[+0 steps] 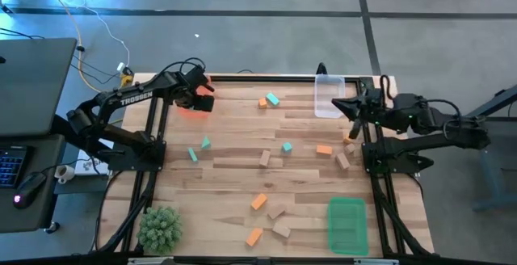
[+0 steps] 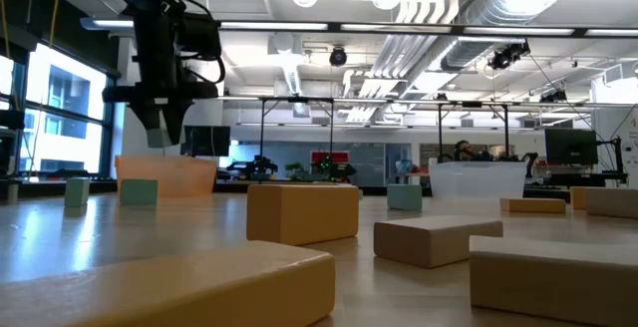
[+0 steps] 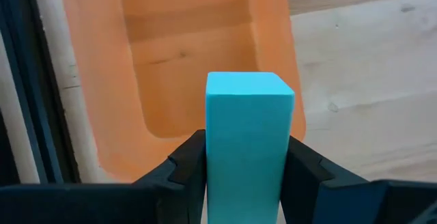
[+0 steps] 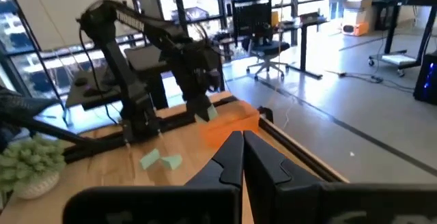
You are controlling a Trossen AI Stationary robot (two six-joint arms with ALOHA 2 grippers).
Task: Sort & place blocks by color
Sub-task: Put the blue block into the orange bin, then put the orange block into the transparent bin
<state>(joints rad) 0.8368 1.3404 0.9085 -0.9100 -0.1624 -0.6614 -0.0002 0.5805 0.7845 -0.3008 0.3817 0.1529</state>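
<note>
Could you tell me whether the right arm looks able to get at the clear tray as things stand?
Probably yes: the right gripper, shut and empty, hangs right beside the clear tray, with nothing between them.

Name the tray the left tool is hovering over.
The orange tray, at the table's far left corner; the left tool holds a teal block above it.

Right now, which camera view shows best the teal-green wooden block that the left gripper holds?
The left wrist view: the teal-green wooden block is large and central, clamped by the left gripper over the orange plastic tray. The right wrist view shows it small and distant; in the high view the gripper hides it, in the low view only partly.
</note>
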